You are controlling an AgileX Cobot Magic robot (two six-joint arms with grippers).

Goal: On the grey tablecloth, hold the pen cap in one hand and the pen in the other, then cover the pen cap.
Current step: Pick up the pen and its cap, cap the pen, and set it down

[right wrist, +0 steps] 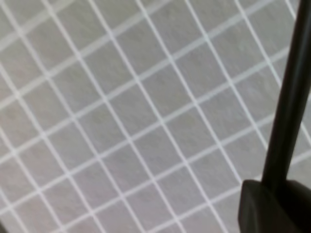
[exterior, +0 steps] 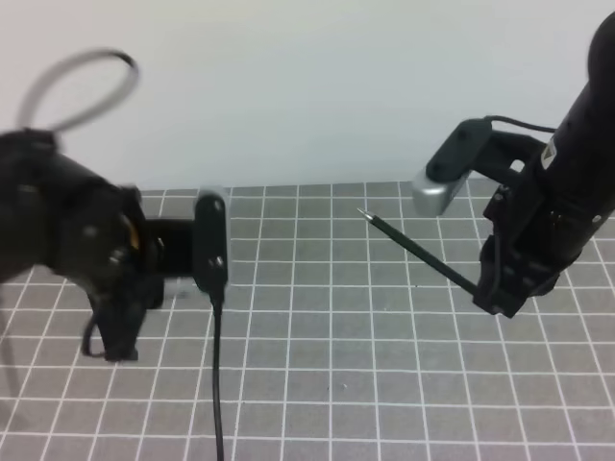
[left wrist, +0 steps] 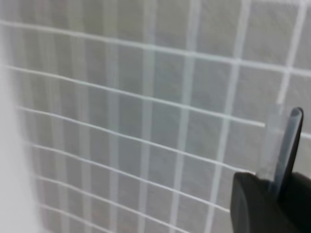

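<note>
Two grippers: both are closed, each on one part of the pen set, judging from the wrist views.
Right gripper [exterior: 495, 288]: it holds the pen [exterior: 423, 255] by its rear end, up off the grey tablecloth [exterior: 365, 384], on the right of the scene. The right wrist view shows the black shaft [right wrist: 286, 111] rising out of the closed jaws.
Pen: it slants up and to the left, its silvery tip [exterior: 365, 215] free in the air near the middle of the scene.
Left gripper [left wrist: 272, 194]: on the left side; the high view hides its fingertips behind the arm and its wrist camera [exterior: 210, 252]. The left wrist view shows the jaws shut on a short, greyish, blurred tube, which is most likely the pen cap [left wrist: 286, 141].
Pen cap: its open end cannot be made out, so which way the mouth faces is uncertain.
Gap: tip and cap are well apart across the cloth.
Step in hand: bringing the two together for capping.
Doing it well: the arms should first line the cap's axis up with the pen's slant, with the mouth facing the tip, then close the gap slowly along that line.
Risk: a crooked approach could push the thin pen sideways in the grip or pry the cap loose.
</note>
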